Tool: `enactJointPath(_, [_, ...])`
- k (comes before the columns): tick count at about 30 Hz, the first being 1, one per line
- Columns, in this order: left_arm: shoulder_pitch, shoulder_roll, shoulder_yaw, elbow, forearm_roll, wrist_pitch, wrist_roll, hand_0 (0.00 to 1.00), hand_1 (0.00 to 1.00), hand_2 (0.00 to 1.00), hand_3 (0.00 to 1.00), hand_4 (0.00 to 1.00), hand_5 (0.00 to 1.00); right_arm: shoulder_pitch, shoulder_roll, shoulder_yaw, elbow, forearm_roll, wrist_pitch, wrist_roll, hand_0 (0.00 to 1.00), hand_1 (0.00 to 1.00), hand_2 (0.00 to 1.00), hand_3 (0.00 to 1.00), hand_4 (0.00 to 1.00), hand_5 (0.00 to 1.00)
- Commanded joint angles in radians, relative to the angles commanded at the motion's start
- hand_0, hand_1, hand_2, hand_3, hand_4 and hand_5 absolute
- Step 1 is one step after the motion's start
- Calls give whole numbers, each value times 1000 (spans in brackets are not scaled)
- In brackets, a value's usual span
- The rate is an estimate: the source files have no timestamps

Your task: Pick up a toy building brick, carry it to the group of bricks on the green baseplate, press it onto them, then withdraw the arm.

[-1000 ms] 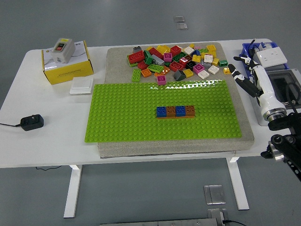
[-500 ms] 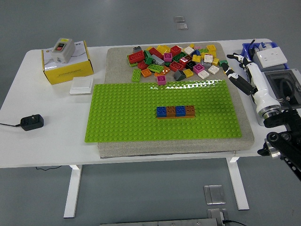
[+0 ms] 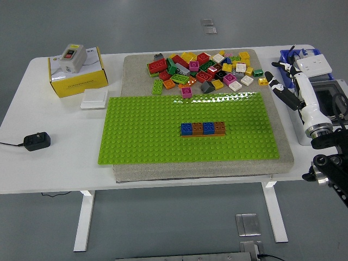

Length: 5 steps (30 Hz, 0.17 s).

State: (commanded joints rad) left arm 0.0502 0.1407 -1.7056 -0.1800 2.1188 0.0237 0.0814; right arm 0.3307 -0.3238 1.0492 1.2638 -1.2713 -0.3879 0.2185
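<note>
Baseplate [image 3: 163,136], bright green and studded, lies flat on a grey pad [image 3: 283,152] in the middle of the white table [image 3: 32,163]. Near its centre stands a short row of joined bricks [image 3: 203,129], alternating blue and brown, four across, on a thin brown strip. Loose bricks [image 3: 204,70] are heaped on the far part of the pad, just beyond the baseplate's far edge: red, green, yellow, magenta, white, orange and grey pieces jumbled together, some touching the plate's edge. Right hand [image 3: 278,87] comes in from the right side, hanging above the pad's right far corner beside the pile; its dark fingers [image 3: 270,76] look loosely extended toward the heap and hold nothing that can be made out. One small yellow brick [image 3: 262,81] lies well below the fingertips, not touched by them. White forearm [image 3: 307,103] runs back over a grey tray [image 3: 340,87] at the table's right edge, with a blue bin [image 3: 285,55] behind it. On the left: a yellow box [image 3: 79,79] with a grey switch unit [image 3: 70,54] on top, a white square block [image 3: 94,99] near it, and a black plug adapter [image 3: 35,141] near the left edge.
</note>
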Motion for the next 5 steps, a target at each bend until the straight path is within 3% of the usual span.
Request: enactJointPath(5, [-4,6,6,0,-10,-3,7,637,601,572,657,234,738,-33,20,75,9,8,14,4,971,840,864,811,757,711])
